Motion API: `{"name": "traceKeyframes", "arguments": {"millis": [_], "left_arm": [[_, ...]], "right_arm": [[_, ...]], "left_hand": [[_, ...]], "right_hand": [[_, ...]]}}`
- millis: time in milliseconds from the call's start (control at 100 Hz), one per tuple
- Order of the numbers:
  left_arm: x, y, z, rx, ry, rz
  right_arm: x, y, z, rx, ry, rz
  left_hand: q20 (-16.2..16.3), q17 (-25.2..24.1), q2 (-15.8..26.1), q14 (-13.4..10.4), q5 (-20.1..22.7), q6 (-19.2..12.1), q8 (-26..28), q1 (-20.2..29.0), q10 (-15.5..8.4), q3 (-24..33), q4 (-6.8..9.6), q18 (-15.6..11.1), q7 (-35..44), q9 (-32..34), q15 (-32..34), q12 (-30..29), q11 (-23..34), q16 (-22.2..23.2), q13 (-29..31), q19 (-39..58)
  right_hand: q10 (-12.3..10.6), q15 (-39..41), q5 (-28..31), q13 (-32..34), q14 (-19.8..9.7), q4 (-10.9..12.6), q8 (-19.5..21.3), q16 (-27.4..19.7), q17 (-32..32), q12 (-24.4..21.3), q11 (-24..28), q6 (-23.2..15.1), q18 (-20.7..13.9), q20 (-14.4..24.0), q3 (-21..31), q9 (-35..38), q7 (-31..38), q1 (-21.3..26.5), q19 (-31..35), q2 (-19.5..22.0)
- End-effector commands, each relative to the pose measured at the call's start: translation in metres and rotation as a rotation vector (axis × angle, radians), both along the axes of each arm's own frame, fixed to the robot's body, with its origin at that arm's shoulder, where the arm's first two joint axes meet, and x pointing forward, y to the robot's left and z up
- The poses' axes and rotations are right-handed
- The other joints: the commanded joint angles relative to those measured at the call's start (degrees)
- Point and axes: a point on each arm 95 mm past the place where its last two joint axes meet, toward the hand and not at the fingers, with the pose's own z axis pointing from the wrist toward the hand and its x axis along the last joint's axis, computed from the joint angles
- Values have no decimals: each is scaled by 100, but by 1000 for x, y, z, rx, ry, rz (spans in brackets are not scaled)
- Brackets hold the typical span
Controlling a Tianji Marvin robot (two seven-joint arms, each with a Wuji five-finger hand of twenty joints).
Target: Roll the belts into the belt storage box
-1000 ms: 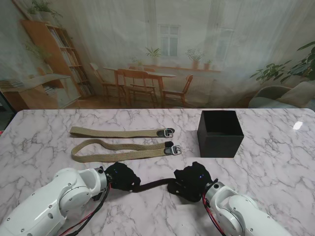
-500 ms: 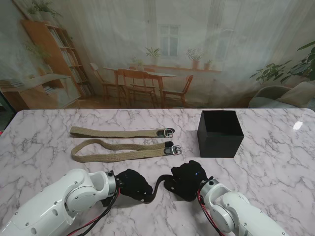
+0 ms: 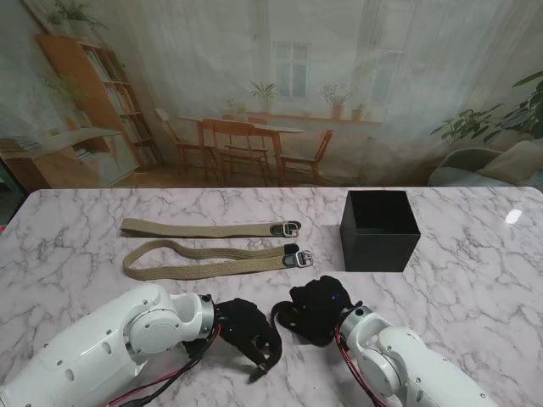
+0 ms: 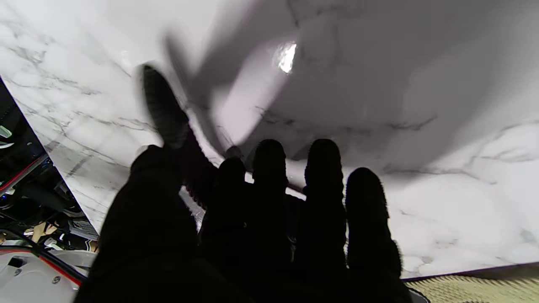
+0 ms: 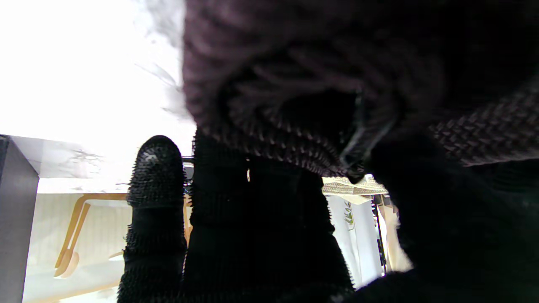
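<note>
Stand view: left robot hand [image 3: 249,332] and right robot hand [image 3: 316,310] low on the marble worktop [image 3: 475,271], close together, a dark belt [image 3: 277,312] bunched between them. Right robot hand closed on that dark belt, woven strap filling the right wrist view; left robot hand's fingers [image 4: 322,168] side by side, grip impossible to tell. Farther away, two tan belts [image 3: 208,245] flat and parallel, black belt storage box [image 3: 379,230] to their right.

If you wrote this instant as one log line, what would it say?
stage: rolling dark belt | right hand: shut on dark belt | left hand: grip unclear | tan belts: flat, untouched | black box: no belt visible inside
</note>
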Motion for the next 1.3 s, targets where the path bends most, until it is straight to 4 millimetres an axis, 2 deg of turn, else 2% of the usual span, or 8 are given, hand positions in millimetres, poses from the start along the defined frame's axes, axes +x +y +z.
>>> {"name": "traceKeyframes", "arguments": {"millis": [0,230,330,430,690,990,1160,1290], "left_arm": [[-1,6,-9,47,29,1],[1,5,-11,86,41,10],[3,5,-12,97,42,16],[3,5,-13,105,42,23],[6,3,-15,126,50,42],[6,2,-15,138,64,46],[6,3,-15,142,71,49],[6,3,-15,142,76,47]], "right_arm": [[-3,-1,-7,-10,28,7],[-4,-3,-7,19,53,15],[-5,-4,-7,24,59,16],[-6,-6,-6,23,63,15],[-9,-13,-3,-14,51,51],[-14,-18,-2,-11,21,48],[-16,-21,-1,19,83,37],[-16,-22,-2,41,97,36]], "left_hand": [[168,-140,163,147,-280,-123,-140,-335,394,-175,65,94,-290,-667,-415,-823,-1091,-242,-262,-142],[251,-190,378,191,-679,358,-458,-468,493,-164,54,145,-866,-704,-473,-990,-1245,-301,-285,-236],[264,-186,457,190,-831,535,-534,-445,509,-151,59,153,-976,-705,-453,-991,-1242,-291,-265,-236],[278,-177,586,199,-975,657,-626,-442,535,-156,54,153,-1087,-699,-423,-987,-1233,-272,-255,-221],[295,-166,739,218,-1219,912,-842,-431,586,-185,47,152,-1258,-687,-382,-959,-1189,-246,-251,-190],[300,-165,771,222,-1201,944,-926,-425,600,-193,47,156,-1220,-663,-361,-943,-1160,-239,-248,-171],[300,-160,771,224,-1159,940,-947,-427,601,-197,47,154,-1182,-644,-349,-935,-1147,-235,-237,-163],[298,-157,769,218,-1132,932,-954,-424,593,-198,48,155,-1160,-623,-344,-930,-1137,-234,-232,-163]], "right_hand": [[-295,-215,111,32,-30,296,-8,-61,-109,100,136,-581,-125,-83,369,560,170,837,18,540],[-83,-435,-25,-202,164,505,-120,-81,-381,113,-97,-394,-123,-66,-149,378,-528,138,-38,1857],[6,-503,-9,-319,231,1135,589,-82,-503,156,-129,-328,-118,4,-541,262,-1213,-536,-48,2675],[72,-558,-197,-474,294,1132,776,-96,-649,164,-150,-362,-94,29,-1067,99,-1426,-1089,-71,3085],[163,-888,-965,-1162,312,1296,787,-236,-958,149,-271,-454,-76,-9,-1663,-792,-1818,-1678,-292,2386],[200,-1016,-1233,-2003,243,1376,927,-419,-1286,92,-117,-915,-37,37,-1259,-1878,-1846,-1226,-337,2047],[414,-234,-1456,-3711,178,1342,1110,-119,-2137,888,837,-1784,110,395,-1307,-4153,-2009,-1313,-486,2073],[503,264,-1532,-3999,127,1334,1230,28,-2131,1181,1174,-2005,99,664,-1397,-4990,-2050,-1361,-396,2080]]}}
